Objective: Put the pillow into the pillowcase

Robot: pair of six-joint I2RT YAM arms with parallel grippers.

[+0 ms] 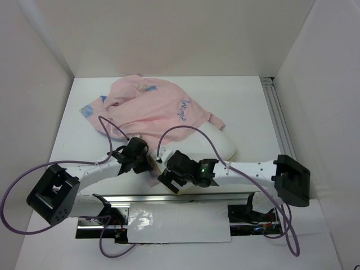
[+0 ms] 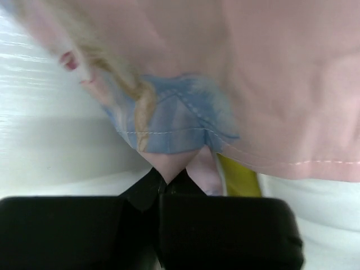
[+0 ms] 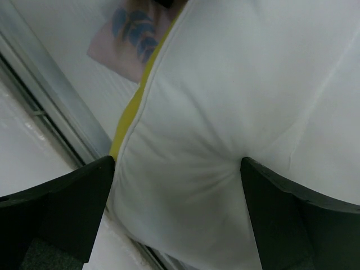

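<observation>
pillowcase [image 1: 154, 104] partly over pillow [image 1: 216, 143] | left hand [image 2: 163, 183] clamps pillowcase | right hand [image 3: 177, 191] open

**Both arms folded inward, wrists close together near centre.**
L arm runs low from its elbow at far left toward centre. L gripper [image 2: 163, 183] has jaws closed, pinching the pillowcase [image 2: 281, 84] hem. R arm runs low from far right. R gripper [image 3: 177, 191] has jaws fully apart, one finger either side of the pillow [image 3: 236, 101] corner.
</observation>
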